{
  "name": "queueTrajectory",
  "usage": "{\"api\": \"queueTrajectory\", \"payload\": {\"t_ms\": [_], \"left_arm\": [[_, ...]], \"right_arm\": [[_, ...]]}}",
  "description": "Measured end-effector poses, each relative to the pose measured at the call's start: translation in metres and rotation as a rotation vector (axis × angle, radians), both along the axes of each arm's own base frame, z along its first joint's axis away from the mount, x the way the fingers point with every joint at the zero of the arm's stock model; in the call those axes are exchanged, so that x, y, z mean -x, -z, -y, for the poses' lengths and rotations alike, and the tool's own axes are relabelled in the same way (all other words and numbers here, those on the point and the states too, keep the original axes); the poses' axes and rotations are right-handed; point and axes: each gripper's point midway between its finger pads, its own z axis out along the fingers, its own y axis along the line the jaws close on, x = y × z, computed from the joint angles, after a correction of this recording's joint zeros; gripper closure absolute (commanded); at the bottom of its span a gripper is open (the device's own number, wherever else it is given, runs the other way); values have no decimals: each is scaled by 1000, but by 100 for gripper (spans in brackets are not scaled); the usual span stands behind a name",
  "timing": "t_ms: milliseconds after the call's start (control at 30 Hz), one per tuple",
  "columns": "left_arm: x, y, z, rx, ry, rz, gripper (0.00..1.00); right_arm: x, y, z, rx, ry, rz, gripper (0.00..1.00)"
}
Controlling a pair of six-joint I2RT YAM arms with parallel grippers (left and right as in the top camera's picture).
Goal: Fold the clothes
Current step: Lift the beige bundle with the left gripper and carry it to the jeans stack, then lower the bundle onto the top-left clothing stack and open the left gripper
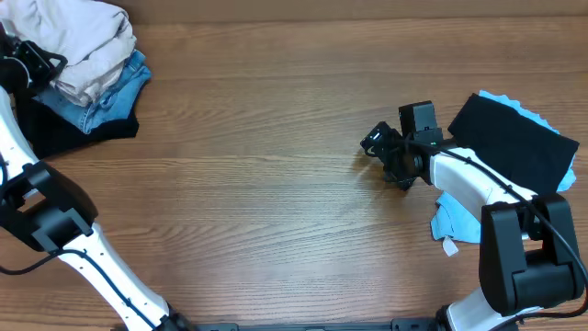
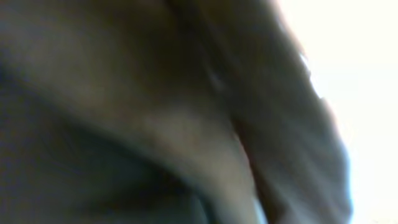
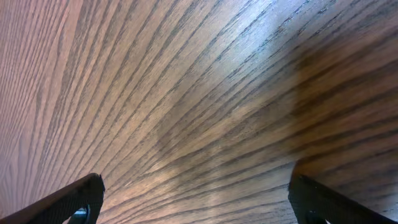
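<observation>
The pale beige trousers (image 1: 92, 46) lie bunched and folded on top of a pile at the table's far left corner. My left gripper (image 1: 37, 66) is at the pile's left side, against the cloth. The left wrist view is a blur of beige and dark fabric (image 2: 205, 124) pressed close to the lens, and its fingers do not show there. My right gripper (image 1: 377, 147) hovers right of the table's middle. In the right wrist view its fingers (image 3: 196, 199) are wide apart over bare wood, with nothing between them.
Under the trousers lie a blue denim garment (image 1: 115, 97) and a black one (image 1: 55, 129). At the right edge, a black garment (image 1: 514, 147) lies on a light blue one (image 1: 455, 216) beside the right arm's base.
</observation>
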Motion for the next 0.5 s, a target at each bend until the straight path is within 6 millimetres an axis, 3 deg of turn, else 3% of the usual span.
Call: {"api": "queueTrajectory", "payload": {"t_ms": [67, 100, 200, 233, 267, 300, 333, 433, 500], "left_arm": [[9, 7, 1, 20, -12, -49, 89], [15, 10, 0, 27, -26, -78, 76], [35, 21, -9, 45, -71, -162, 64], [41, 24, -12, 50, -85, -183, 54], [44, 25, -15, 48, -93, -192, 29], [52, 28, -18, 54, -114, -225, 11], [56, 30, -23, 49, -129, -238, 0], [68, 28, -37, 21, -181, -270, 0], [75, 13, -46, -38, -219, -276, 0]], "right_arm": [[0, 0, 0, 0, 0, 0, 0], [0, 0, 0, 0, 0, -1, 0], [0, 0, 0, 0, 0, -1, 0], [0, 0, 0, 1, 0, -1, 0], [0, 0, 0, 1, 0, -2, 0], [0, 0, 0, 1, 0, -1, 0], [0, 0, 0, 1, 0, -1, 0], [0, 0, 0, 1, 0, -2, 0], [0, 0, 0, 1, 1, -1, 0]]}}
